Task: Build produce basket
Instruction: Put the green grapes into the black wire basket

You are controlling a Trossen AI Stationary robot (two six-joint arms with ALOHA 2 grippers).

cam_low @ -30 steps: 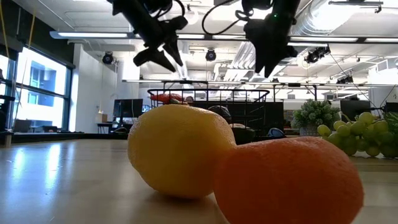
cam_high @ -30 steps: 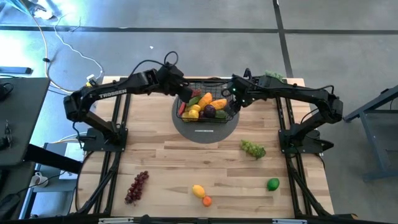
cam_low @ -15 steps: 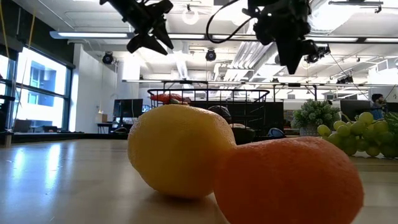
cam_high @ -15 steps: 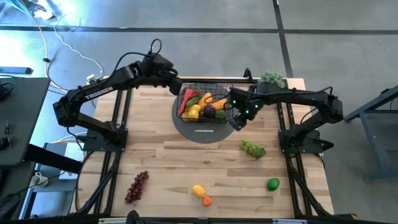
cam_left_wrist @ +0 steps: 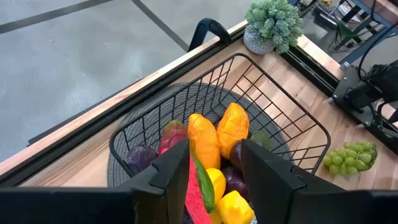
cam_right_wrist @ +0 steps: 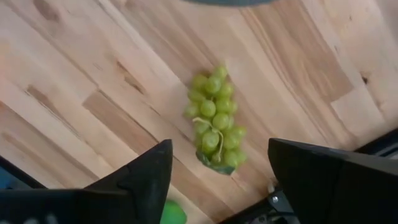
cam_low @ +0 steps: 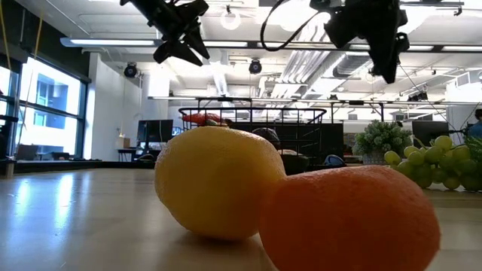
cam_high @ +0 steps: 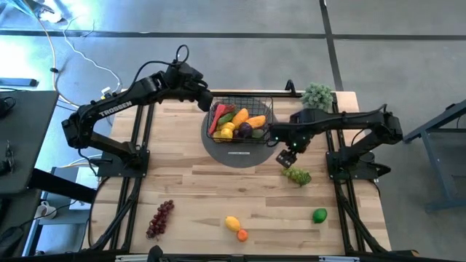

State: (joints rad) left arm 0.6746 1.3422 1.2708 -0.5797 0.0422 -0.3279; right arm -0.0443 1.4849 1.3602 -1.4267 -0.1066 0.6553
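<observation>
The black wire basket [cam_high: 241, 119] stands on a round grey mat [cam_high: 240, 151] at the table's far middle, and several pieces of produce lie in it [cam_left_wrist: 214, 146]. My left gripper [cam_high: 204, 102] hangs open above the basket's far left corner with nothing between its fingers [cam_left_wrist: 214, 177]. My right gripper [cam_high: 286, 156] points down, open, above the table just far-left of a bunch of green grapes [cam_high: 296, 175], which lies on the wood and shows between its fingers [cam_right_wrist: 213, 124]. In the low view both grippers hang high, the left [cam_low: 181, 41] and the right [cam_low: 384, 49].
Loose produce lies on the table: a lime [cam_high: 319, 215] at the near right, a lemon [cam_high: 232, 223] and an orange fruit [cam_high: 242, 234] at the near middle, purple grapes [cam_high: 161, 218] at the near left. A potted plant [cam_high: 317, 93] stands at the far right corner.
My left gripper has risen and drawn back from over the basket toward the far left, then kept still. My right gripper has swung from the basket's right side toward the table's near edge, tipping to point down, and now stands above the green grapes.
</observation>
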